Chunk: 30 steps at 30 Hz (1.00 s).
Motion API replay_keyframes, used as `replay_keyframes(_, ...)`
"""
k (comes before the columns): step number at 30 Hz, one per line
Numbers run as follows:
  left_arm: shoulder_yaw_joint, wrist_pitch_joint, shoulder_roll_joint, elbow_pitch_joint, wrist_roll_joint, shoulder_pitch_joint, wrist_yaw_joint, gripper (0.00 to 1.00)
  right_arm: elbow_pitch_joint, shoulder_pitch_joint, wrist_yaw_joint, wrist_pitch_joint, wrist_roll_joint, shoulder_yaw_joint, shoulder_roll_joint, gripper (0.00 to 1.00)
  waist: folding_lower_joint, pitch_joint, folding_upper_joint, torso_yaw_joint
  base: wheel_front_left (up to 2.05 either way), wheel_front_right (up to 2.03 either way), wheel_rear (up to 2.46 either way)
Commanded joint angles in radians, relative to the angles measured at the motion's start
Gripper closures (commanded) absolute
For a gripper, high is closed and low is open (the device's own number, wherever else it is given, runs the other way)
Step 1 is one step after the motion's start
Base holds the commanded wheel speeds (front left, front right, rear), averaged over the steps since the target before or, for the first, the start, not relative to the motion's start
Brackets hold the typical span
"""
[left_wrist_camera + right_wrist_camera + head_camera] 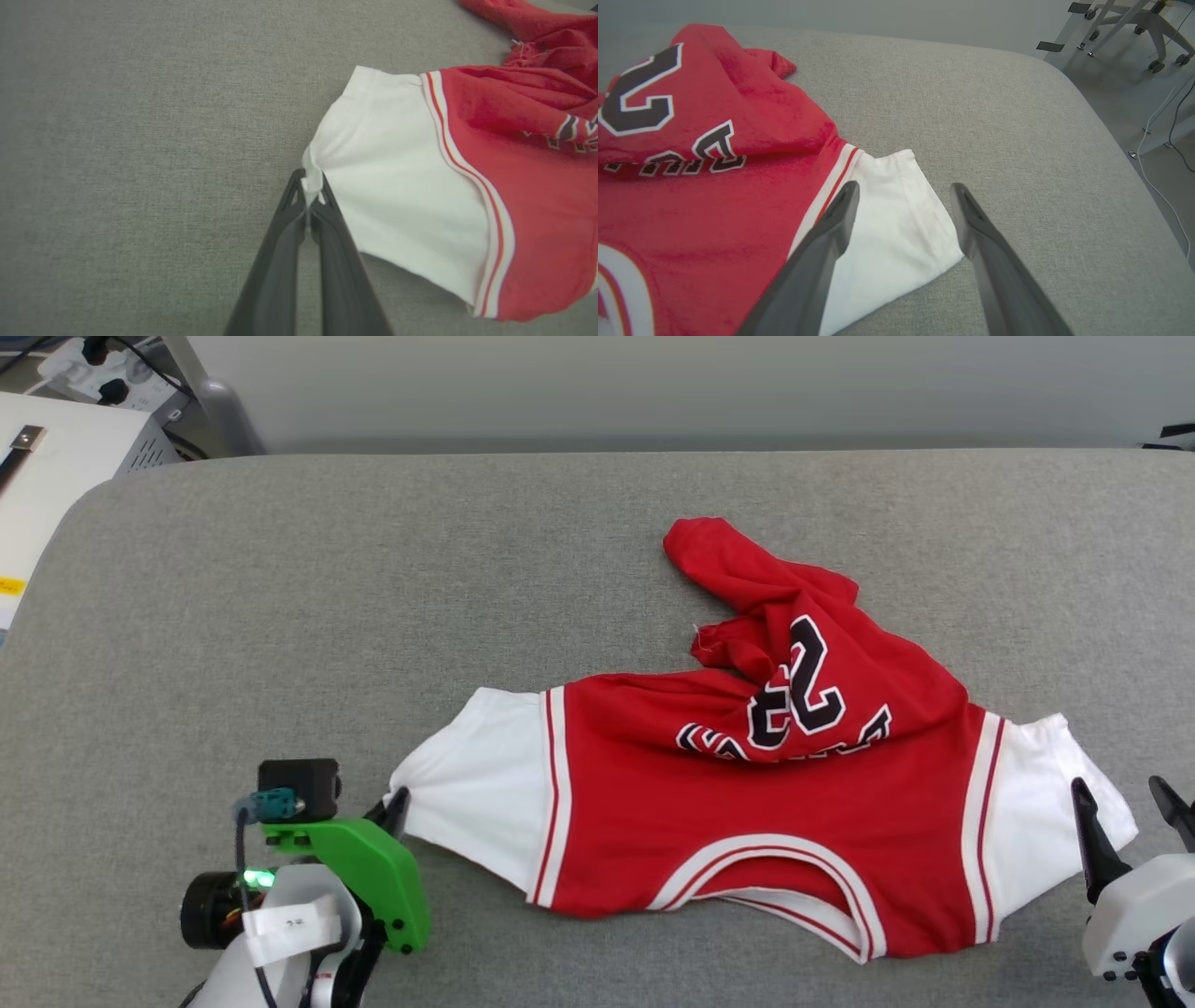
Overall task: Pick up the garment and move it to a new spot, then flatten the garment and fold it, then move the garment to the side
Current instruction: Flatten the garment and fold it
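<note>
The garment [747, 803] lay crumpled on the grey surface [327, 569], near and right of centre. The left gripper [310, 186] was clenched on its left sleeve [397, 186] edge. The right gripper [906, 189] was spread wide at the right sleeve [896, 224].

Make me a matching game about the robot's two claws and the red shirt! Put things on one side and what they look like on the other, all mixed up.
Things:
1. left claw
2. right claw
3. sleeves of the garment
4. lettering

How they look:
A. black with white outlines
B. open wide
C. white
D. shut on a sleeve's edge

Pairs: 1-D, 2-B, 3-C, 4-A
</note>
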Motion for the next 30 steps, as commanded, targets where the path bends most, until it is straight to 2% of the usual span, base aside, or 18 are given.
replay_keyframes(1, 0.02, -0.008, 0.017, -0.024, -0.007, 0.021, 0.013, 1.0, 0.001, 0.014, -0.001, 0.02, 0.007, 0.003, -0.012, 0.0, 0.0, -0.008, 0.0, 0.013, 0.0, 0.0, 0.0)
replay_keyframes(7, 0.061, 0.012, 0.049, -0.136, -0.024, 0.074, 0.043, 1.0, 0.005, 0.044, -0.001, 0.157, 0.039, 0.007, -0.052, 0.0, 0.0, -0.007, 0.0, 0.042, 0.0, 0.0, 0.0)
replay_keyframes(8, 0.06, 0.029, 0.053, -0.165, -0.031, 0.096, 0.047, 1.0, 0.001, 0.053, -0.001, 0.206, 0.055, 0.0, -0.057, 0.0, 0.0, -0.002, 0.0, 0.051, 0.0, 0.0, 0.0)
replay_keyframes(15, 0.033, 0.071, 0.041, -0.232, -0.056, 0.134, 0.043, 1.0, -0.003, 0.048, -0.001, 0.35, 0.083, -0.026, -0.071, 0.0, 0.0, 0.02, 0.0, 0.081, 0.0, 0.0, 0.0)
replay_keyframes(29, -0.006, 0.099, 0.04, -0.273, -0.062, 0.121, 0.029, 1.0, 0.114, 0.001, -0.001, 0.473, 0.099, 0.008, -0.071, 0.0, 0.0, 0.047, 0.0, 0.116, 0.0, 0.0, 0.0)
replay_keyframes(30, -0.007, 0.1, 0.041, -0.273, -0.062, 0.121, 0.029, 1.0, 0.123, 0.001, -0.001, 0.474, 0.105, 0.014, -0.069, 0.09, 0.0, 0.047, 0.0, 0.117, 0.0, 0.0, 0.0)
